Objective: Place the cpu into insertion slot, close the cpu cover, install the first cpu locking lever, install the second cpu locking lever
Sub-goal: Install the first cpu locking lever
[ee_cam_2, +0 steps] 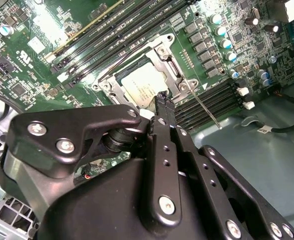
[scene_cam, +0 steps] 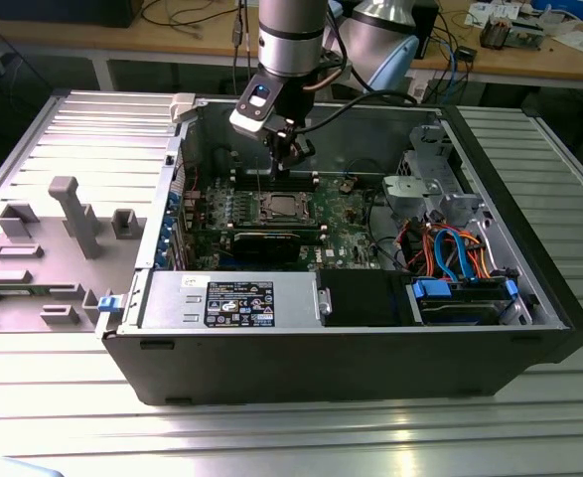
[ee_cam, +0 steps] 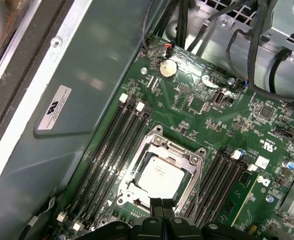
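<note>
A ribbed metal worktop [scene_cam: 370, 437], backed by cluttered wooden benches [scene_cam: 122, 45], carries an open computer case [scene_cam: 321, 363] at its middle. On the case's green circuit board [scene_cam: 349, 211], the insertion slot [ee_cam: 117, 200] holds the cpu [ee_cam: 159, 176], with the cpu cover [ee_cam: 179, 150] flat over it. The gripper [ee_cam: 162, 204] hovers at the slot's edge, fingers together and empty.

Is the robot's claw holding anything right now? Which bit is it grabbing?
Nothing is held. The gripper is shut with nothing between its fingers, by the edge of the cpu cover, which lies down over the cpu.
</note>
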Controlling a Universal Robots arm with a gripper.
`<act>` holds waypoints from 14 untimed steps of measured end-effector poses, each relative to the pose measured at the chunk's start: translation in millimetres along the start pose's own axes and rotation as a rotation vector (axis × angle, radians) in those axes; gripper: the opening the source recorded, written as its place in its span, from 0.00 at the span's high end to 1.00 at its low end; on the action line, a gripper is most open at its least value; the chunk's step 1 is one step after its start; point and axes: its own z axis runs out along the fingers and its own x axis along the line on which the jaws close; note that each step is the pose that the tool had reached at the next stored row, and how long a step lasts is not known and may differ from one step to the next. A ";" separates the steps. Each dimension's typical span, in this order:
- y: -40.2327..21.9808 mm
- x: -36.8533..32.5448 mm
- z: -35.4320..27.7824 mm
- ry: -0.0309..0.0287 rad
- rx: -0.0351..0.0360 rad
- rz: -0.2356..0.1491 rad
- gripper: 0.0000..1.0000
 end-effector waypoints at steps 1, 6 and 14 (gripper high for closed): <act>-0.2 0.1 0.0 0.0000 0.0000 -0.005 0.89; -0.6 0.1 0.0 -0.0002 0.0004 -0.033 0.89; -1.0 0.3 0.0 -0.0003 0.0006 -0.066 0.89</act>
